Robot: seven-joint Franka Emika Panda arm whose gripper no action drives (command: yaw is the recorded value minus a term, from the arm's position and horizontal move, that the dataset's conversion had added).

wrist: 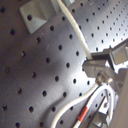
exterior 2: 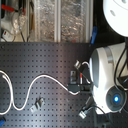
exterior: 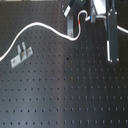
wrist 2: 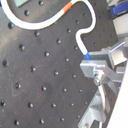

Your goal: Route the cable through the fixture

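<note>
We are seeing the long thin white cable (exterior: 45,27) lying in loose curves beside the small grey metal fixture (exterior: 21,54).

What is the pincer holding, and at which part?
The pincer holds the white cable near one end, at its blue band.

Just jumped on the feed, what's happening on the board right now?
The Panda arm has its end effector closed on the white cable at the blue band, near the top of the first exterior view. The rest of the cable trails in a loose curve across the black perforated board toward the small metal fixture at the first exterior view's left. The cable passes near the fixture but does not look threaded through it yet.
</note>
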